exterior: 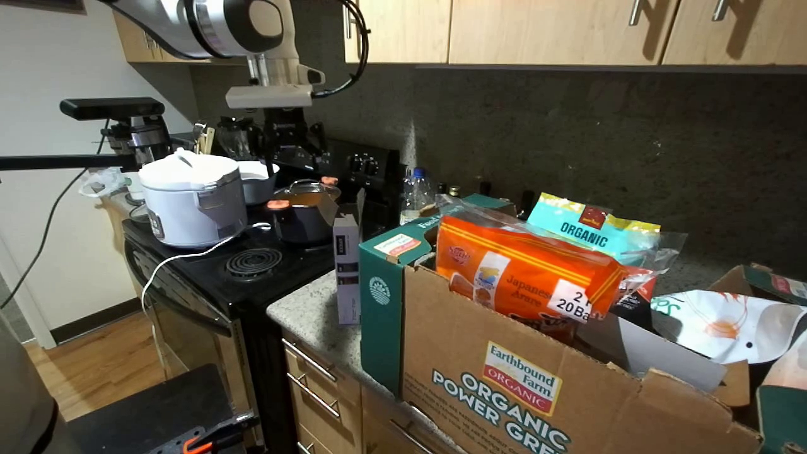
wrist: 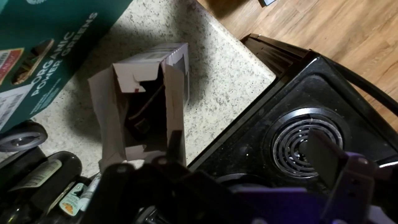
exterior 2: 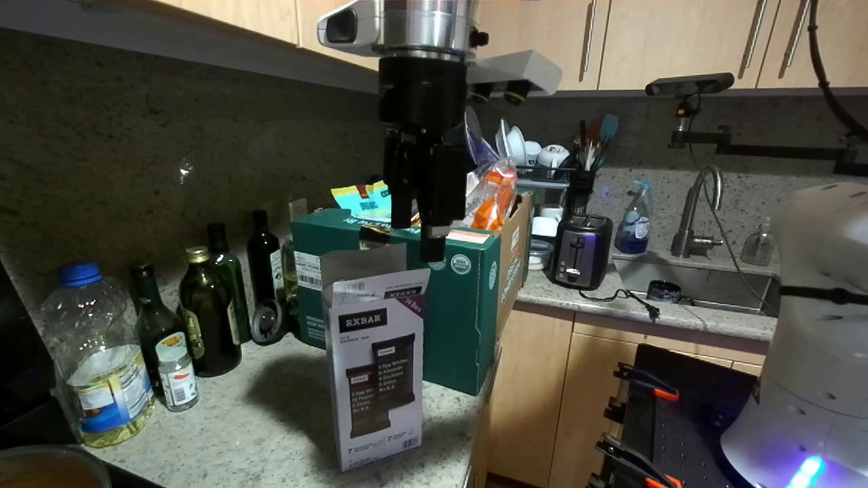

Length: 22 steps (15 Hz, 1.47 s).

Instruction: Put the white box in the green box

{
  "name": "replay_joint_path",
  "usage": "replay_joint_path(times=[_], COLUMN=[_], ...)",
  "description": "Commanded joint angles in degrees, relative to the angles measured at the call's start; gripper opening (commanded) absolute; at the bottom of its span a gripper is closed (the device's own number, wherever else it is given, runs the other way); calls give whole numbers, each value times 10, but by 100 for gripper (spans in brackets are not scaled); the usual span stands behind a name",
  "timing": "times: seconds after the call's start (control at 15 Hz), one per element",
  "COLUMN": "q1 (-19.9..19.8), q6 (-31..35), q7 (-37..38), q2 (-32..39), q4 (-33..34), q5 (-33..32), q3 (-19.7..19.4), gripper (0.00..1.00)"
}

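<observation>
The white box (exterior: 347,271) is a slim RXBAR carton standing upright on the counter, its top flaps open. It also shows in an exterior view (exterior 2: 380,366) and in the wrist view (wrist: 136,73), where I see into its dark inside. The green box (exterior: 381,315) stands close beside it; its green side and brown printed face look like one carton. It shows too in an exterior view (exterior 2: 461,325) and the wrist view (wrist: 49,40). My gripper (exterior: 295,154), also in an exterior view (exterior 2: 417,238) and the wrist view (wrist: 248,137), is open and empty, above the stove side of the white box.
An orange snack bag (exterior: 523,271) and a turquoise bag (exterior: 580,221) stick out of the green box. Bottles (exterior 2: 210,318) line the wall. A white cooker (exterior: 195,202) and a dark pot (exterior: 302,221) stand on the stove. Cabinets (exterior: 555,31) hang above.
</observation>
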Motion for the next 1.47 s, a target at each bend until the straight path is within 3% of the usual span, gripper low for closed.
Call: replay_joint_path(times=[0.0,0.67,1.4], q1=[6,-2,-16], q6=[16,67,74], q7=[-40,-76,-77], q2=[31,87,144], q4=[18,16,21], q5=[-9,-25,-35], q3=[-11,-17,-20], gripper=[100,100,100])
